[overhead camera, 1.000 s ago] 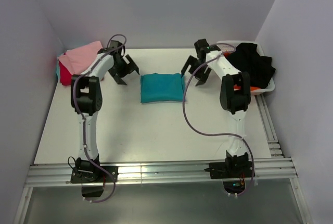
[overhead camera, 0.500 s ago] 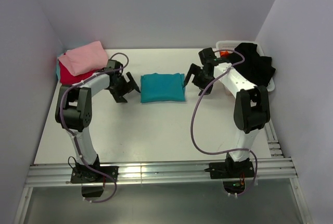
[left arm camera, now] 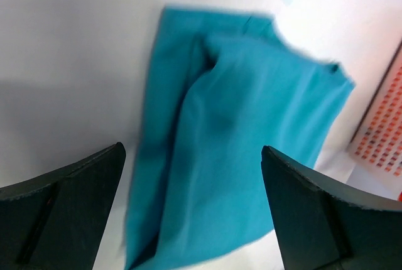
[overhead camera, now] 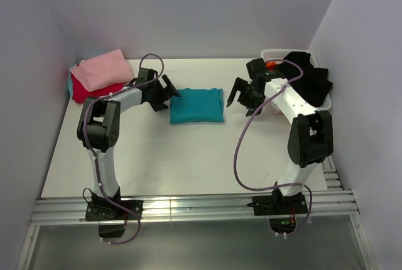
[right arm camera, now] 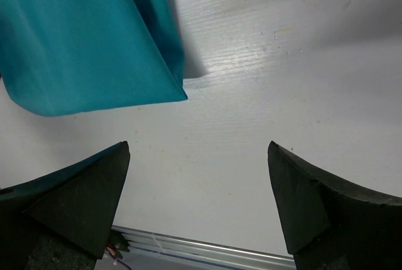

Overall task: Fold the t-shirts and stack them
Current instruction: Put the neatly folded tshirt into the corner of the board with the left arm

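Note:
A folded teal t-shirt [overhead camera: 196, 105] lies flat at the table's middle back. It also shows in the left wrist view [left arm camera: 239, 132] and in the right wrist view [right arm camera: 81, 37]. My left gripper [overhead camera: 168, 91] is open and empty at the shirt's left edge. My right gripper [overhead camera: 241, 96] is open and empty just right of the shirt. A folded pink t-shirt [overhead camera: 100, 69] lies on a red t-shirt [overhead camera: 85, 90] at the back left. A black t-shirt [overhead camera: 308, 80] drapes over the white basket [overhead camera: 271, 53], with orange cloth [overhead camera: 272, 64] under it.
A white wall runs along the back and both sides. A metal rail [overhead camera: 188, 207] runs along the table's near edge, and also shows in the right wrist view [right arm camera: 201, 248]. The basket's lattice shows at the right edge of the left wrist view [left arm camera: 383, 125].
My left gripper has moved right and down to the teal shirt's left edge. My right gripper has risen and shifted slightly right, away from the back. Both stay open.

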Controlling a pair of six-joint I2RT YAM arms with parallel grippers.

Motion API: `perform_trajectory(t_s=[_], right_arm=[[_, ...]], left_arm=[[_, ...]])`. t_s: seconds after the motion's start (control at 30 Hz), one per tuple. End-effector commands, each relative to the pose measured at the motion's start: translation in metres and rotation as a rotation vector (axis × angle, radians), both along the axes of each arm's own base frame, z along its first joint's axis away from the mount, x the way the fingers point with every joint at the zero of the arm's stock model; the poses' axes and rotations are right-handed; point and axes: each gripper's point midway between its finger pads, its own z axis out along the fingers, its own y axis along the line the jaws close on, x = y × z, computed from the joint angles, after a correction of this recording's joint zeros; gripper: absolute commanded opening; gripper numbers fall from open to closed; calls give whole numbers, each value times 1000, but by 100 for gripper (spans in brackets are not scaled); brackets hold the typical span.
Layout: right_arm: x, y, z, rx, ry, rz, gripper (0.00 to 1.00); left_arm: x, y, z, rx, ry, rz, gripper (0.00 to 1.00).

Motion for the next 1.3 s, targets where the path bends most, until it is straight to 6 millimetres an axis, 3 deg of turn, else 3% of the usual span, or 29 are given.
perform_trajectory(t_s=[0.0,0.03,0.13,0.17,0.2,0.23,0.33,0.43,0.53,0.67,0.73,0.77,0.83,0.87,0.93,0.97,1.1,1.17,1.27], right_arm=[[-5,-16,4,-35,-3,-5,97],[-4,-17,3,-37,0,-5,97],[-3,-24,3,-43,8,-16,96],[-3,-26,3,-44,9,-20,95],[-3,-30,3,-45,12,-27,95],[-2,-32,3,-43,12,-30,94],[-1,-37,4,-37,14,-41,93],[0,-40,4,-31,14,-51,91],[-3,-41,5,-25,10,-56,91],[-10,-42,10,-14,4,-56,90],[-14,-44,14,-11,0,-51,90],[-15,-46,14,-11,2,-52,90],[-20,-48,14,-15,7,-45,90],[-21,-48,13,-18,12,-41,90],[-26,-49,6,-24,34,-29,89],[-27,-49,4,-24,43,-29,89],[-27,-45,-1,-2,58,-29,88],[-25,-44,-5,-2,74,-26,88],[-22,-46,-11,-13,95,-26,87]], left_arm=[[2,2,-49,59,83,24,100],[3,0,-53,57,92,27,99],[10,-7,-66,48,109,26,82],[17,-9,-65,47,103,29,61],[15,-11,-77,47,130,25,49],[17,-11,-80,49,138,26,27],[24,-14,-87,52,152,25,1],[34,-15,-82,56,140,16,0],[52,-14,-56,62,87,12,0],[86,-1,1,77,-11,17,0],[100,17,15,103,-31,30,0],[115,22,40,102,-82,40,0],[126,44,46,113,-85,56,0],[138,51,65,115,-130,68,0],[147,72,68,124,-133,92,0],[156,79,84,115,-171,101,0],[172,119,106,102,-230,155,0],[180,152,119,95,-266,204,0],[185,185,135,71,-312,241,0]])
